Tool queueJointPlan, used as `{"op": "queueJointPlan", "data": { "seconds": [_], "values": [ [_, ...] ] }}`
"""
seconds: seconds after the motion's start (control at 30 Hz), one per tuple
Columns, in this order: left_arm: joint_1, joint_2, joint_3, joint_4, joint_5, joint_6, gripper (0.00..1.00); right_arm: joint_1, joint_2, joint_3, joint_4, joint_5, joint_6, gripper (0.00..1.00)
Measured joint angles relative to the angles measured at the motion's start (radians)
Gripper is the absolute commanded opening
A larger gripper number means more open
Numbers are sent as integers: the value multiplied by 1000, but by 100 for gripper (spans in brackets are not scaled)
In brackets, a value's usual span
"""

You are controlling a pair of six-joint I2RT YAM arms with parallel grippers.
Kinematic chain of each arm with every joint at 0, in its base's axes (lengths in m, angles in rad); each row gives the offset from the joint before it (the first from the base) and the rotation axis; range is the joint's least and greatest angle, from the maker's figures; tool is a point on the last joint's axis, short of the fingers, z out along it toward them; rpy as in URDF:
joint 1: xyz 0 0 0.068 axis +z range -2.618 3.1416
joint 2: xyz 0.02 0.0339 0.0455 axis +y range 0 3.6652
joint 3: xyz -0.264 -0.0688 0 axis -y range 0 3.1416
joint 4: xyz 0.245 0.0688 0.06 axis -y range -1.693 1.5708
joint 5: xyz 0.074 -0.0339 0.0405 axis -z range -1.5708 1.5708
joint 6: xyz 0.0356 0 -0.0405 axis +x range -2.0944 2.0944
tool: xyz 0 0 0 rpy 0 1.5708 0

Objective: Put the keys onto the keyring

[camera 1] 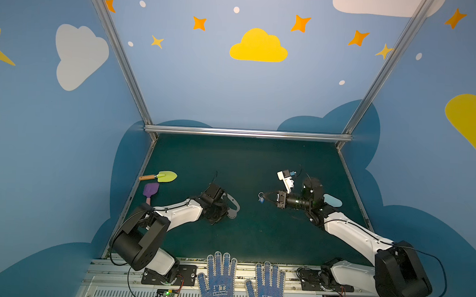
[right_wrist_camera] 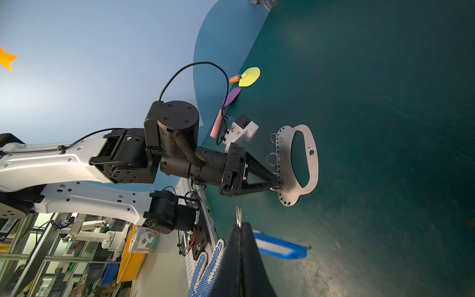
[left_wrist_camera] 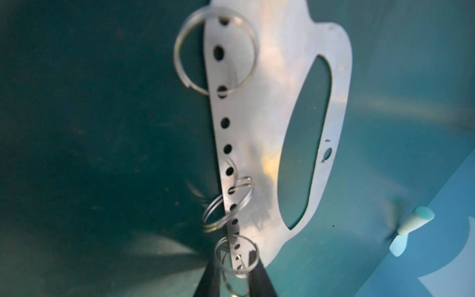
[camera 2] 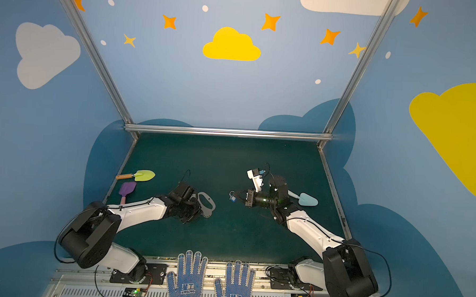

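The keyring [right_wrist_camera: 284, 154] is a flat grey plate with an oval cutout, a row of small holes and several wire rings. It lies flat on the green mat left of centre [camera 1: 231, 215] [camera 2: 208, 211]. My left gripper [right_wrist_camera: 279, 183] is shut on its holed edge, with the black fingers [left_wrist_camera: 259, 280] on either side of the plate [left_wrist_camera: 257, 128] and one wire ring. Right of centre, my right gripper [camera 1: 265, 197] [right_wrist_camera: 240, 227] is shut on the keys [right_wrist_camera: 280, 248]. Their blue-and-white tag hangs beside the tips, and a wire ring [camera 1: 260, 195] pokes out ahead. A gap of mat separates the keys from the keyring.
A yellow-green toy spade [camera 1: 167, 176] and a purple one [camera 1: 150, 190] lie at the mat's left edge. A pale blue spade [camera 1: 332, 200] lies behind my right wrist. Two blue-dotted gloves [camera 1: 220, 278] rest on the front rail. Metal frame rails border the mat.
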Motion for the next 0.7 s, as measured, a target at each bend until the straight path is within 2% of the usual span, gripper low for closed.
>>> {"op": "queueJointPlan", "data": {
  "seconds": [0.17, 0.5, 0.7],
  "values": [
    [0, 38, 33, 0, -3, 12, 4, 5, 0, -3, -9, 20, -8, 0],
    [8, 175, 179, 16, -2, 69, 4, -3, -72, -2, -157, 120, -95, 0],
    [21, 192, 219, 20, 18, 100, 25, -2, -173, -1, -203, 166, -158, 0]
  ]
}}
